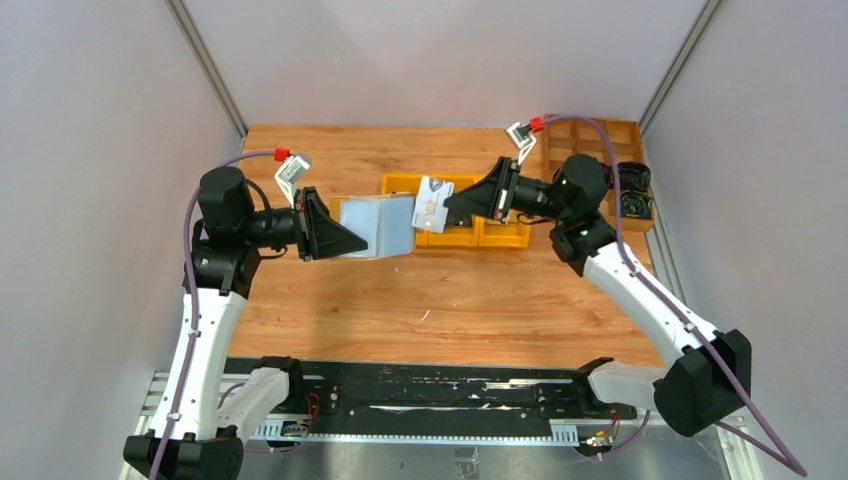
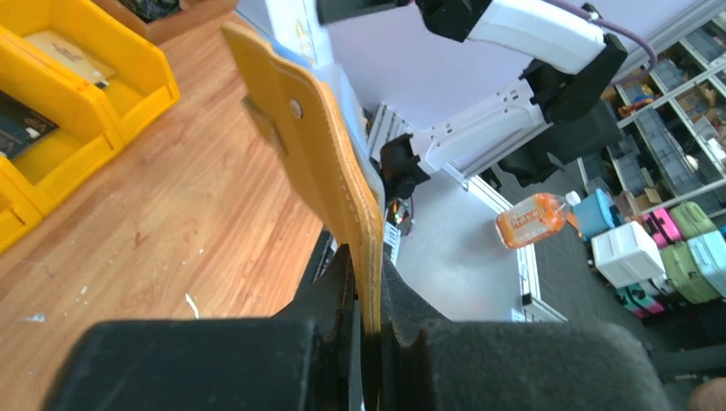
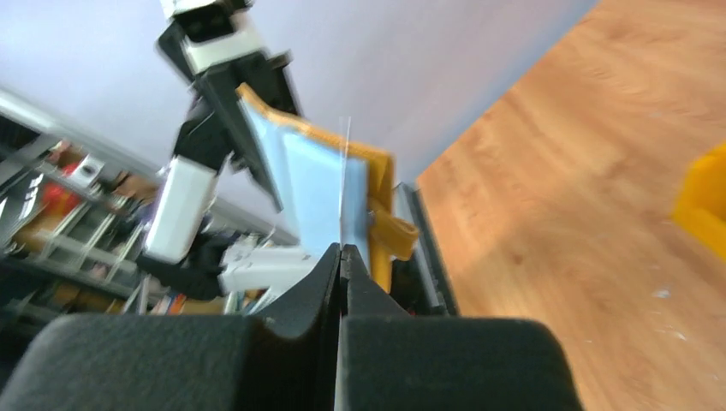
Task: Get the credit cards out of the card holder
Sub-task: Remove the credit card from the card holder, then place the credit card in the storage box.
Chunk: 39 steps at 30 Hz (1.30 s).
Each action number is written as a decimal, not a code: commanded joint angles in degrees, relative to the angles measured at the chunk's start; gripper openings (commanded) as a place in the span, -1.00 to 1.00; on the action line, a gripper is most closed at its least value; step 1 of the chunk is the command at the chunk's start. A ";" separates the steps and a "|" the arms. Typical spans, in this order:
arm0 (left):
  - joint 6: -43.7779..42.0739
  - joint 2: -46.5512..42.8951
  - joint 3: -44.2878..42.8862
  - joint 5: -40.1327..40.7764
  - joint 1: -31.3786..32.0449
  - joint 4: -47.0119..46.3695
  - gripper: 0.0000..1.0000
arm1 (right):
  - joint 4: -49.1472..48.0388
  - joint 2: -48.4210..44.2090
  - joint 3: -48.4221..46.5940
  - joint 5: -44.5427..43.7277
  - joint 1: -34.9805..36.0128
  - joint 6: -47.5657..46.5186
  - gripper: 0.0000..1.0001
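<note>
Left gripper (image 2: 364,330) was clamped on one edge of the holder (image 2: 317,154), with a black finger pressed against each side of the cover. The holder was held in the air above the table (image 1: 400,300), standing on edge. Its outer cover was mustard-yellow and leather-like, with a stitched rim and a round metal stud. Its inner face was smooth and pale silvery-blue.

Right gripper (image 3: 341,257) was closed on a card (image 1: 432,205), which was thin, flat, rectangular and pale. In the right wrist view it appeared edge-on as a fine line. The card sat just beside the holder's free edge, over the bins (image 1: 470,232).

The bins were open-topped, of glossy yellow plastic, and rested on the wood-grain table. A brown wooden divided tray (image 1: 600,140) occupied the far right corner.
</note>
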<state>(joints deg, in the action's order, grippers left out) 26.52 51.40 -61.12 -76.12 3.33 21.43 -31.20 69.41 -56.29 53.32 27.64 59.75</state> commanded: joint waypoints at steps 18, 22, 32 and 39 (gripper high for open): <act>-59.20 7.11 -6.85 33.51 14.10 45.72 -0.96 | 39.71 44.90 -38.63 -25.68 0.65 -28.46 -1.00; -64.04 10.02 -5.00 37.69 15.49 45.73 -0.99 | 41.13 51.35 -44.95 -27.49 2.66 -28.83 -1.00; -79.24 21.53 0.59 51.51 22.87 45.42 -1.00 | 42.93 63.03 -57.00 -30.47 5.74 -26.92 -1.00; -83.02 25.12 7.11 67.30 26.83 30.59 -1.00 | 40.39 60.98 -54.89 -34.30 6.01 -28.12 -0.37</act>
<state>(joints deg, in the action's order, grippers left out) -51.79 76.12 -56.97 -20.29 27.97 62.00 10.96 132.94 -111.63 22.57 32.93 32.40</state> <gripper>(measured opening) 0.095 0.228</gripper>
